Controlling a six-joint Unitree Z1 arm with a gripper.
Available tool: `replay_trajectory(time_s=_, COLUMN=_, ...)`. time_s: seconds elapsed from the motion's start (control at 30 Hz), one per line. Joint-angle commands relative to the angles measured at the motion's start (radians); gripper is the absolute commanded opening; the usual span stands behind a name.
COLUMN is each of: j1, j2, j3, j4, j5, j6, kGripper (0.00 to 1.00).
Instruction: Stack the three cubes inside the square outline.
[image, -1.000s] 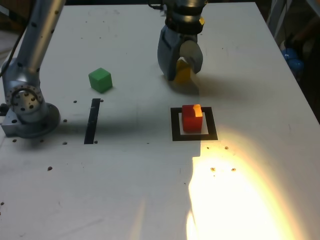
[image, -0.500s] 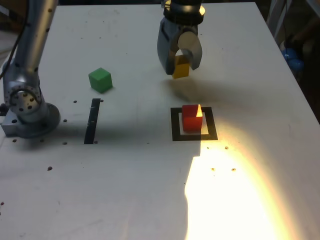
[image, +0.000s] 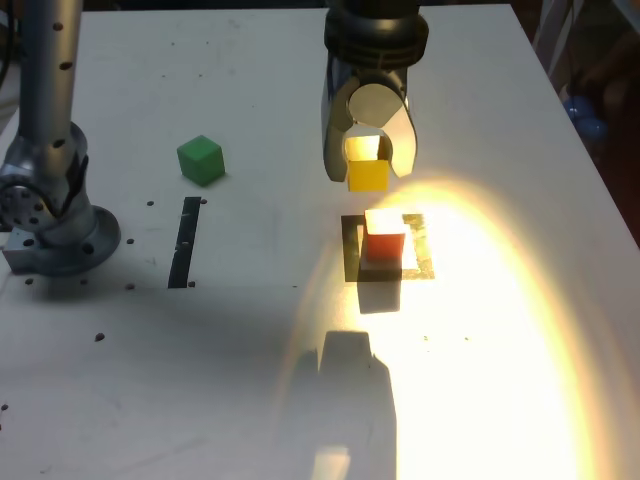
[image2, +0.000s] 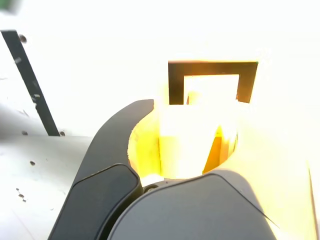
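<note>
The end effector (image: 370, 165) of a Unitree Z1 arm grips a yellow cube (image: 368, 178) between its fingers, which are drawn in only as far as the cube lets them, as the cube hangs above a white bench (image: 270, 90) in the exterior view. The yellow cube appears just beyond a red cube (image: 384, 240) in that view, toward the bench's far edge, with a gap showing between the two. The red cube sits inside a black square outline (image: 351, 250), whose side toward the exterior view's right is washed pale by a bright patch of light that spills toward the bench's near edge.

A green cube (image: 201, 160) rests alone toward the bench's far left corner in the exterior view, apart from the outline. Nearer the viewer than the green cube lies a straight black strip (image: 185, 242), between the arm's round base (image: 65, 245) and the outline. In the wrist view, glare whitens much of the held cube between the dark fingers (image2: 117, 135), while part of the outline's frame shows past it. Shadows fall across the bench's near half.
</note>
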Motion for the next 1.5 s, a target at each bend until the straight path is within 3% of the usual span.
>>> replay_trajectory(time_s=0.0, j1=-0.013, j2=0.001, j3=-0.007, j4=-0.001, j5=0.001, j6=-0.007, kGripper=0.24)
replay_trajectory(time_s=0.6, j1=-0.021, j2=0.068, j3=0.008, j4=-0.023, j5=-0.009, j6=-0.012, kGripper=0.25)
replay_trajectory(time_s=1.03, j1=-0.021, j2=0.098, j3=0.027, j4=-0.045, j5=-0.046, j6=0.007, kGripper=0.25)
replay_trajectory(time_s=1.47, j1=-0.021, j2=0.097, j3=0.022, j4=-0.078, j5=-0.046, j6=0.024, kGripper=0.35)
